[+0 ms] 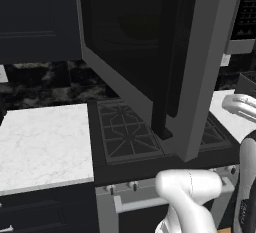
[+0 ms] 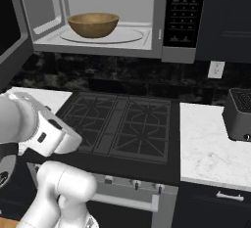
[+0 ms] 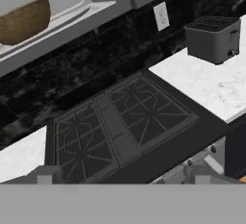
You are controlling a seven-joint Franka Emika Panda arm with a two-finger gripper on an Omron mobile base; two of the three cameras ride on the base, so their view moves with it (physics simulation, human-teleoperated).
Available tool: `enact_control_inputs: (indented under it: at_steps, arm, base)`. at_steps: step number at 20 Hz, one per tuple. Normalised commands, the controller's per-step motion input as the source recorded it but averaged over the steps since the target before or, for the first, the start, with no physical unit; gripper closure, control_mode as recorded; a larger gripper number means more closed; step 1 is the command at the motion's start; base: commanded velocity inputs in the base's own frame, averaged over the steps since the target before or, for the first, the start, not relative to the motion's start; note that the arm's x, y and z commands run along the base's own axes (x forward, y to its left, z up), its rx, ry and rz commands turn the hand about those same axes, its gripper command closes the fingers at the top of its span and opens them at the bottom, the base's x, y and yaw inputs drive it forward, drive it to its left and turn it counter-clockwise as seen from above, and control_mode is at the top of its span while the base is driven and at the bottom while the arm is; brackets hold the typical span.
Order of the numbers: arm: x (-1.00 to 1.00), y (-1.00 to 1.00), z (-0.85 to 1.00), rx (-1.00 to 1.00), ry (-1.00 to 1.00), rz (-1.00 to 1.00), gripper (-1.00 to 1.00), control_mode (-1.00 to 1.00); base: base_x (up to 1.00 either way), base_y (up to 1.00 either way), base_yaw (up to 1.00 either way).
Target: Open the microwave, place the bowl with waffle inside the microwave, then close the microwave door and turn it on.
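Bowl (image 2: 93,24) sits inside the microwave (image 2: 162,16), up above your tool (image 3: 123,176), whose tips look apart and empty. Door (image 1: 150,62) hangs open, so you swing it closed next, then hit start.

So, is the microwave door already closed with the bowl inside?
No, the microwave door stands swung wide open, and the bowl sits on the turntable inside the open microwave.
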Motion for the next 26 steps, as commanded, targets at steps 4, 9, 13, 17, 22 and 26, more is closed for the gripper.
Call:
enact_control_inputs:
  at_steps: [4,9,13,17,22,26]
  arm:
    - [-1.0,0.43,0.11,-0.08,-0.01,0.25,-1.0,-1.0]
    - [-1.0,0.85,0.0,-0.19,-0.27,0.24,-1.0,-1.0]
    - [-0.94,1.0,0.02,-0.21,-0.22,0.01,-1.0,-1.0]
    - [-0.99,1.0,0.18,-0.2,-0.2,-0.05,-1.0,-1.0]
    - [0.09,1.0,0.2,-0.16,-0.28,-0.2,-1.0,-1.0]
    - [0.99,0.73,0.0,-0.14,-0.15,-0.34,-1.0,-1.0]
  base:
    - [0.0,0.0,0.0]
    - [0.0,0.0,0.0]
    - [0.0,0.0,0.0]
    - [0.0,0.0,0.0]
    - [0.0,0.0,0.0]
    - [0.0,0.0,0.0]
